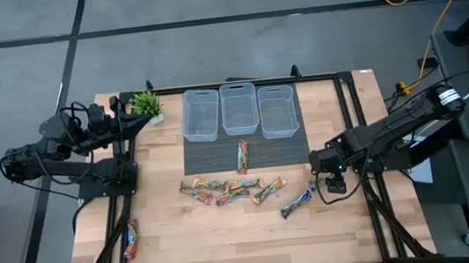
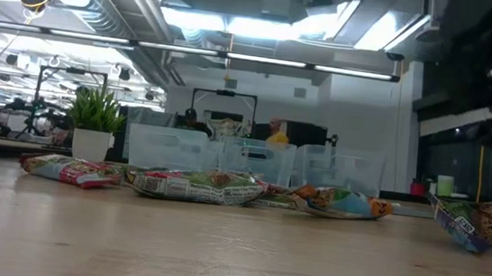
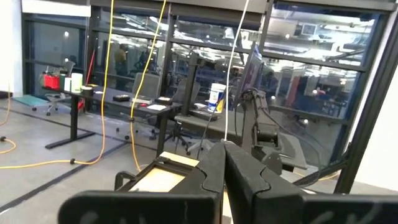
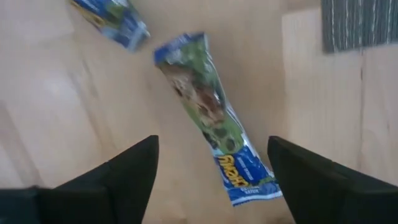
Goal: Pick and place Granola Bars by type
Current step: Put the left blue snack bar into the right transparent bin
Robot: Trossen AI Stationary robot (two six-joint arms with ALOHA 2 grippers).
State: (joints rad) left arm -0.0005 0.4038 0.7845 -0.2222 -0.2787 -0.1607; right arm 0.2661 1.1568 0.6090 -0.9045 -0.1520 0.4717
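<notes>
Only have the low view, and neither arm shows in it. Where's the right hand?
Observer: The right hand hovers open at the table's right side, over a blue bar.
Operator: Left one?
Observer: The left hand is shut, near the plant at the rear left corner.
Operator: Anything sorted?
Observer: No. From above, all three bins look empty; one bar lies on the dark mat in front of them.

In the right wrist view a blue bar (image 4: 112, 22) is cut off by the frame's edge.
</notes>
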